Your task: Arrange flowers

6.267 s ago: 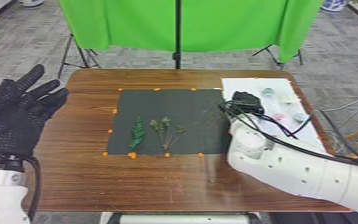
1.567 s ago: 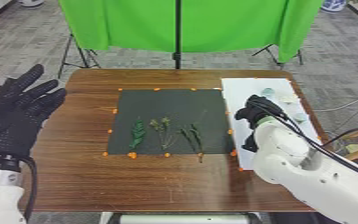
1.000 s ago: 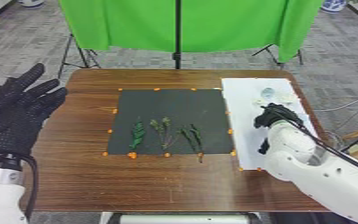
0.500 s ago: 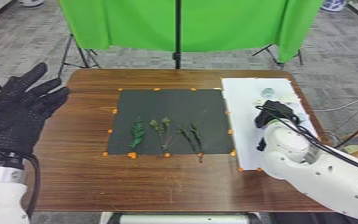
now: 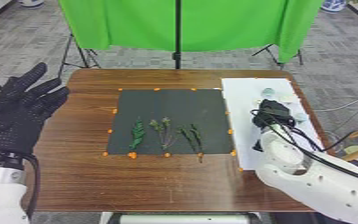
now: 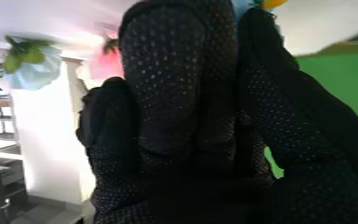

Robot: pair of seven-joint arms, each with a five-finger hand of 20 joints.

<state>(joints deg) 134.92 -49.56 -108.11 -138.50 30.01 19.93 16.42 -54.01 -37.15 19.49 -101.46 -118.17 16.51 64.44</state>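
The table [image 5: 78,185] is grained brown, the mat [image 5: 162,102] dark grey, the board [image 5: 245,90] white, the cloth [image 5: 122,30] bright green. One leaf [image 5: 138,132] is deep green, one flower [image 6: 107,65] pink, another flower [image 6: 35,72] pale blue. Pale dots speckle the black right hand [image 5: 271,112].

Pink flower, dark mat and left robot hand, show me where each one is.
Pink flower [image 6: 107,66]: right wrist view, petals.
Dark mat [image 5: 168,103]: head view, bare far part.
Left robot hand [image 5: 14,119]: head view, glove's middle.

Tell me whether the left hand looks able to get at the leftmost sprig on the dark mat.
Probably yes: the left hand is open, that sprig is the nearest to it, and nothing seems to stand between them. The right hand is over the white sheet, out of the way.
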